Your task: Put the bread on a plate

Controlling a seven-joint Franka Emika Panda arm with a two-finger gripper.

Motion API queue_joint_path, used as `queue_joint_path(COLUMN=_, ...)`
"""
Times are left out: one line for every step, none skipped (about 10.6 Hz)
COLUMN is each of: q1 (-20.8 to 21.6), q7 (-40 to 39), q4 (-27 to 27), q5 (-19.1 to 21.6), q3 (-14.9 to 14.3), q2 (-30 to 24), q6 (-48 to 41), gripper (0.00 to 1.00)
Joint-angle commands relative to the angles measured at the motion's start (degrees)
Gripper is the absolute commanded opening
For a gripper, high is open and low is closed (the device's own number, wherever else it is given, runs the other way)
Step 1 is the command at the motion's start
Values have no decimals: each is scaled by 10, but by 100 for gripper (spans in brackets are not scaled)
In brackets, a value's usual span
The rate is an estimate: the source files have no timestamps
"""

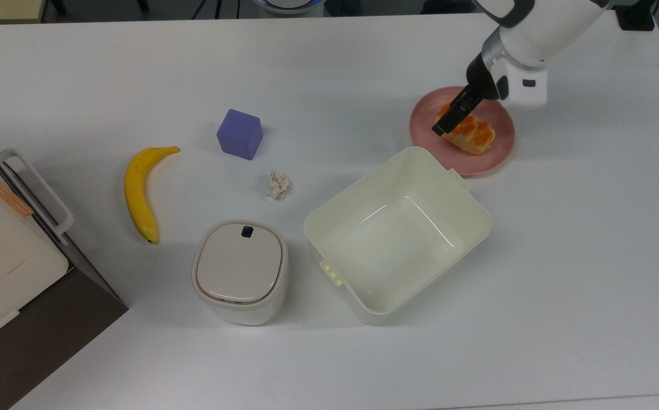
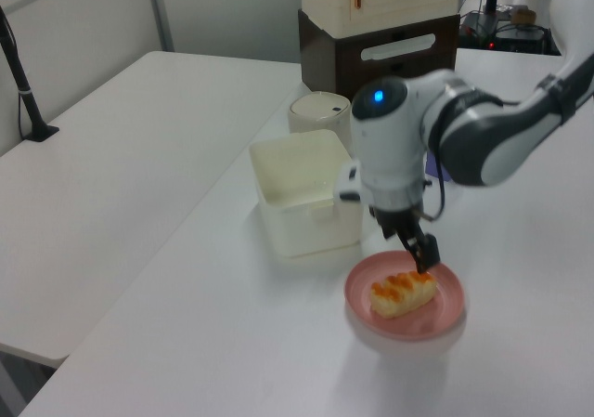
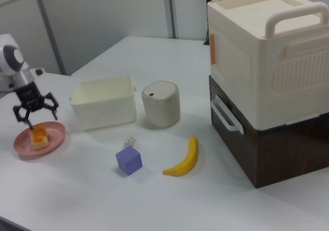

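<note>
- The bread (image 1: 471, 133) lies flat on the pink plate (image 1: 491, 159), glossy orange top up, resting on nothing but the plate.
- In the left view the loaf (image 2: 403, 293) sits across the middle of the plate (image 2: 445, 320), pale sides showing.
- The end effector (image 3: 34, 111) hangs just above the plate with its fingers spread wide; nothing is between them, the bread is released.
- From the top view the end effector (image 1: 449, 118) covers the loaf's end on the top view's left; from the left view it (image 2: 423, 253) hovers clear above the bread.
- The right view has the bread (image 3: 38, 136) under the splayed fingers, on the plate (image 3: 54, 141) at the right view's far left.
- The big cream tub (image 1: 397, 230) stands just beside the plate, its corner nearly at the plate's rim, and it is open and bare inside.
- A lidded cream bin (image 1: 240, 271) stands next to the tub on the top view's left.
- Farther out on the bench (image 1: 563, 273): a crumpled white paper ball (image 1: 277, 185), a purple cube (image 1: 240, 134) and a banana (image 1: 139, 193), all well apart from the plate.
- A cream case (image 3: 267, 51) on a dark brown cabinet (image 3: 277, 143) stands at the bench's edge, in the right view's right.
</note>
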Motion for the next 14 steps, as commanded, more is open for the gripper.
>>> queue_joint_path(q1=-81, q7=131, q4=-21, q5=3, q3=-1, q2=-121, q6=9, gripper=100)
queue_joint_path(q1=-128, q7=132, q4=-21, q5=9, q3=-1, q2=-154, q6=9, gripper=100)
queue_joint_path(q1=-166, q7=132, q4=-22, q5=26, q3=-2, q2=-183, q6=9, gripper=100)
queue_joint_path(q1=-209, q7=120, q4=-20, q5=58, q3=-7, q2=-207, q6=9, gripper=100)
queue_joint_path(q1=-259, q7=67, q4=-19, q5=123, q3=-16, q2=-234, q6=9, gripper=100)
queue_joint_path(q1=-295, q7=-10, q4=-18, q5=207, q3=-49, q2=-263, q6=1, gripper=100)
queue_joint_path(q1=-312, q7=-77, q4=-18, q5=256, q3=-92, q2=-292, q6=-18, gripper=100)
queue_joint_path(q1=-313, q7=-112, q4=-15, q5=271, q3=-132, q2=-299, q6=-51, gripper=100)
queue_joint_path(q1=-314, q7=-113, q4=-6, q5=265, q3=-148, q2=-311, q6=-75, gripper=100)
queue_joint_path(q1=-316, q7=-115, q4=-6, q5=264, q3=-165, q2=-320, q6=-89, gripper=100)
queue_joint_path(q1=-316, q7=-112, q4=-4, q5=269, q3=-189, q2=-322, q6=-114, gripper=100)
queue_joint_path(q1=-316, q7=-112, q4=1, q5=267, q3=-200, q2=-323, q6=-147, gripper=100)
queue_joint_path(q1=-317, q7=-110, q4=-2, q5=263, q3=-203, q2=-322, q6=-159, gripper=100)
queue_joint_path(q1=-322, q7=-111, q4=-5, q5=263, q3=-214, q2=-319, q6=-159, gripper=100)
